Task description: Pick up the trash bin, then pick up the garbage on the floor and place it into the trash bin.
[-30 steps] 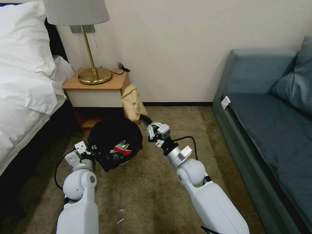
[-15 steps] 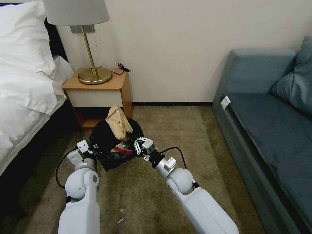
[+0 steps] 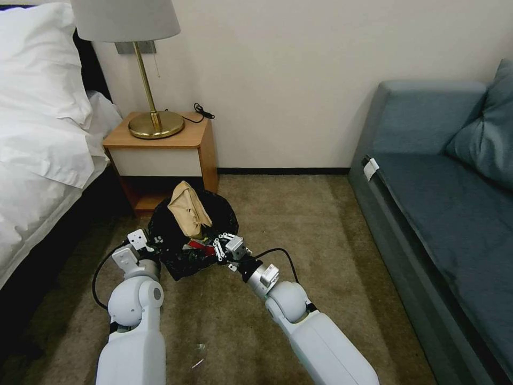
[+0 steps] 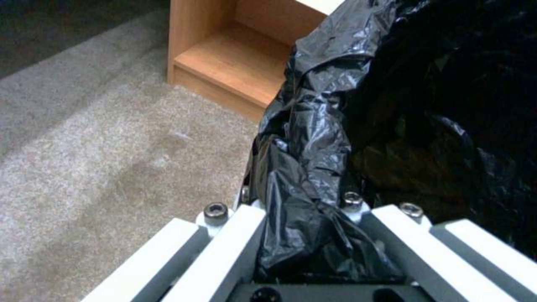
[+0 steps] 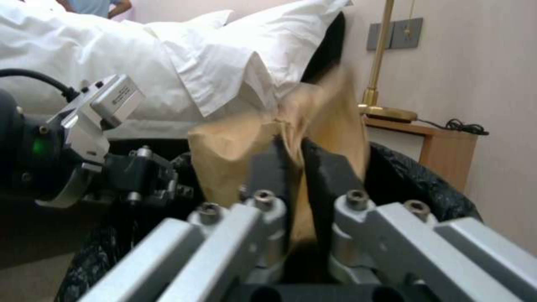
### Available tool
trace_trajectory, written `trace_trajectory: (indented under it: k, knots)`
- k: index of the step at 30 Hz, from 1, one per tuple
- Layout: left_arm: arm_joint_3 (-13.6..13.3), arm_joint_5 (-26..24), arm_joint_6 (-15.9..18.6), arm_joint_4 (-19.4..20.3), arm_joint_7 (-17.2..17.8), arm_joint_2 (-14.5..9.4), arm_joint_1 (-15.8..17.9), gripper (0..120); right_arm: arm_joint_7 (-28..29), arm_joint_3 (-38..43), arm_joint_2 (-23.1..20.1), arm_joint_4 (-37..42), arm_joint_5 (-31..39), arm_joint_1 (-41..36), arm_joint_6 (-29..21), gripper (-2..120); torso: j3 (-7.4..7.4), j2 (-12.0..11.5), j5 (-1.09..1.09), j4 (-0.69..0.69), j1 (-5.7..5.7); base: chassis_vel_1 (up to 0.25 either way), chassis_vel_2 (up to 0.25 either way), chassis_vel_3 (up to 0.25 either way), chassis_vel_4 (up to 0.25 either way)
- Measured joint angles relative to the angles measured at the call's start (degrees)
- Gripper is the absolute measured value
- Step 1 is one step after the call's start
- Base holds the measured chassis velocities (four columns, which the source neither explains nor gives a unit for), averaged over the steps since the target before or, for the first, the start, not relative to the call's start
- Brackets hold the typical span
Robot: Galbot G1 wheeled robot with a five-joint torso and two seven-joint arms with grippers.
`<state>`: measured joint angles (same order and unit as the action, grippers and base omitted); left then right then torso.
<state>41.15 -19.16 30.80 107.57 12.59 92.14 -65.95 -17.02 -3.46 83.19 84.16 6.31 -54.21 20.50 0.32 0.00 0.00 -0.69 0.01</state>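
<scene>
The trash bin [image 3: 181, 264], lined with a black bag [image 4: 313, 126], is tilted and held off the carpet. My left gripper [image 3: 156, 243] is shut on its rim, and the liner is pinched between the fingers [image 4: 305, 205]. My right gripper [image 3: 209, 239] is opening on a tan paper wad [image 3: 187, 214] over the bin's mouth. The same wad [image 5: 241, 138] stands up above the dark fingers [image 5: 327, 167]. A red-and-white carton [image 3: 201, 246] lies inside the bin. A small clear piece of garbage [image 3: 199, 355] lies on the carpet between my arms.
A wooden nightstand [image 3: 160, 144] with a brass lamp [image 3: 155, 123] stands just behind the bin. The bed [image 3: 43, 133] runs along the left and a blue-grey sofa [image 3: 443, 203] along the right. Open carpet [image 3: 299, 214] lies between them.
My right gripper has swung left and down with the tan wad, from beside the nightstand's corner to over the bin's mouth. The left gripper and the bin have barely moved.
</scene>
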Motion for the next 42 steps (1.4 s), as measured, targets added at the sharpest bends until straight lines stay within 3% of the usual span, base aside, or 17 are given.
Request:
trace_trajectory:
  k: [3,6,9,11,15,17,21,23,33,42]
  knots:
    - [0.0,0.0,0.0,0.0,0.0,0.0,0.0,3,0.0,0.0,0.0,0.1,-0.1,-0.1,0.0,20,0.00,0.0,0.00,0.00,0.00,0.000,0.000,0.000,0.000]
    - [0.0,0.0,0.0,0.0,0.0,0.0,0.0,3,-0.2,0.1,0.1,0.3,-0.3,-0.2,0.1,36,0.00,0.0,0.00,0.00,0.00,0.000,0.000,0.000,0.000]
    - [0.0,0.0,0.0,0.0,0.0,0.0,0.0,3,-0.3,0.1,0.1,0.4,-0.4,-0.2,0.1,42,0.00,0.0,0.00,0.00,0.00,0.000,0.000,0.000,0.000]
    - [0.0,0.0,0.0,0.0,0.0,0.0,-0.1,3,-0.3,0.1,0.2,0.6,-0.4,-0.2,0.1,55,0.00,0.0,0.00,0.00,0.00,0.000,0.000,0.000,0.000]
    - [0.1,0.0,0.0,0.0,0.0,0.0,-0.1,3,-0.3,0.3,0.2,0.9,-0.4,-0.2,0.1,63,0.00,0.0,0.00,0.00,0.00,0.000,0.000,0.000,0.000]
    - [0.1,0.0,0.0,0.0,0.0,0.0,-0.2,3,-0.2,0.8,0.4,1.8,-0.4,0.1,0.0,76,0.00,0.0,0.00,0.00,0.00,0.000,0.000,0.000,0.000]
    - [0.1,0.0,0.1,-0.2,0.0,0.0,-0.3,3,0.2,2.1,0.5,3.1,-0.4,0.7,-0.5,85,0.00,0.0,0.01,0.00,0.00,0.000,0.000,0.000,0.000]
    - [0.5,-0.1,0.0,-0.9,0.0,0.0,-0.4,3,0.9,4.3,0.6,4.6,-0.1,1.2,-1.2,96,0.00,0.0,0.00,0.00,0.00,0.000,0.000,0.000,0.000]
    - [2.4,-4.0,-0.5,-3.1,0.4,0.0,0.4,3,1.7,14.9,0.9,7.5,1.9,0.7,-2.6,100,0.00,0.0,0.01,0.00,0.00,0.000,0.000,0.000,0.000]
    - [4.1,-8.6,-1.5,-5.9,2.8,0.0,1.5,3,1.1,23.9,-0.6,7.4,2.7,-3.9,-1.2,100,0.00,0.0,0.01,0.00,0.00,0.000,0.000,0.000,0.000]
